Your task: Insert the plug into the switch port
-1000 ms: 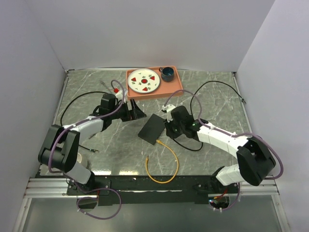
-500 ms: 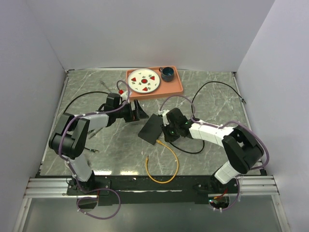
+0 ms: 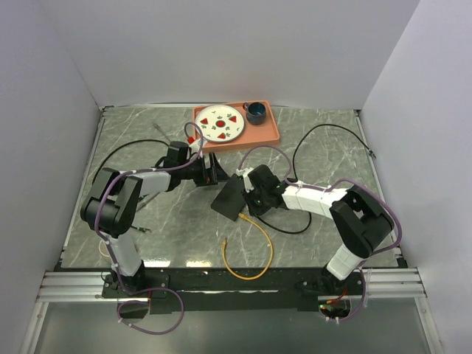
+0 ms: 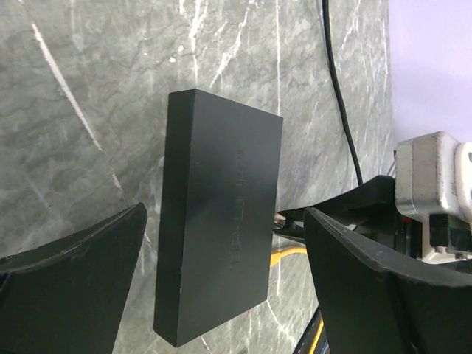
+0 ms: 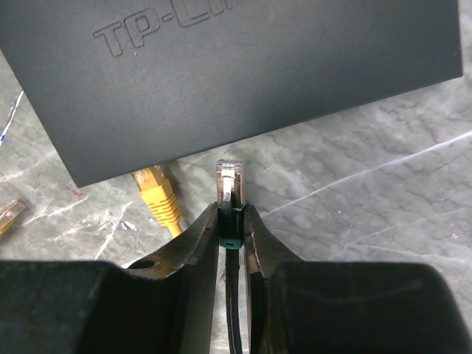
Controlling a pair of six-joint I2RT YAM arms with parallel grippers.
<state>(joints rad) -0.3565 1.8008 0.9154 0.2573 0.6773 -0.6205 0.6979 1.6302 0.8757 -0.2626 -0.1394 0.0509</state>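
Note:
The flat black switch box (image 3: 231, 196) lies mid-table. Its switch port is hidden along the edge facing my right gripper. My right gripper (image 3: 248, 193) is shut on the plug (image 5: 229, 181), a clear connector with a teal boot on a black cable (image 3: 324, 131). The plug's tip points at the box's near edge (image 5: 221, 66), a short gap away. A yellow plug (image 5: 156, 193) reaches under that same edge just left of it. My left gripper (image 4: 226, 212) stands wide open, with the box (image 4: 221, 221) lying between and ahead of its fingers.
An orange tray (image 3: 237, 140) at the back holds a patterned plate (image 3: 221, 122) and a dark cup (image 3: 256, 112). The yellow cable (image 3: 251, 254) loops toward the front edge. Another black cable (image 3: 110, 158) trails on the left.
My right gripper has come down, bringing the plug close to the box's edge. My left gripper has moved right and a little back, nearer the box's far corner.

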